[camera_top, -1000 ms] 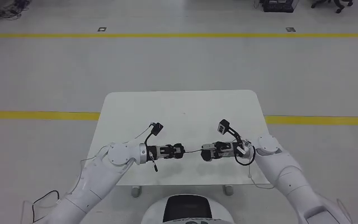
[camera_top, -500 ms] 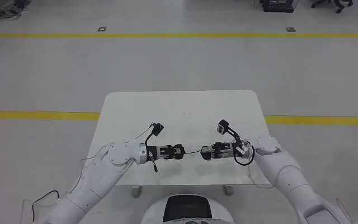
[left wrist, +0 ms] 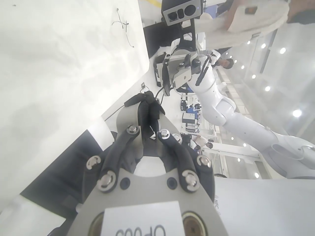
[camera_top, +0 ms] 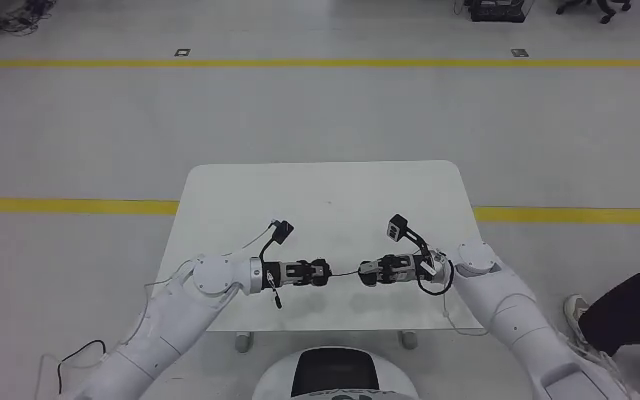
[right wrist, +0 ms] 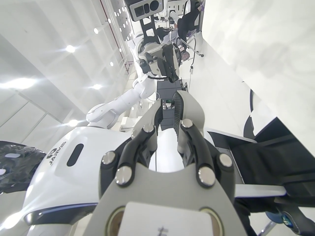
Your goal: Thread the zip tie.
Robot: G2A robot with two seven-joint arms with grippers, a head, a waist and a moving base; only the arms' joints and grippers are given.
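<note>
Over the worktop's (camera_top: 320, 190) near edge, my left hand (camera_top: 324, 270) clamps the zip tie (camera_top: 345, 271) toward my right hand (camera_top: 364, 275), whose grip I cannot tell, to line it up for threading.

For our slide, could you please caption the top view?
Left gripper and right gripper face off above the white table, thin zip tie spanning between them.
</note>
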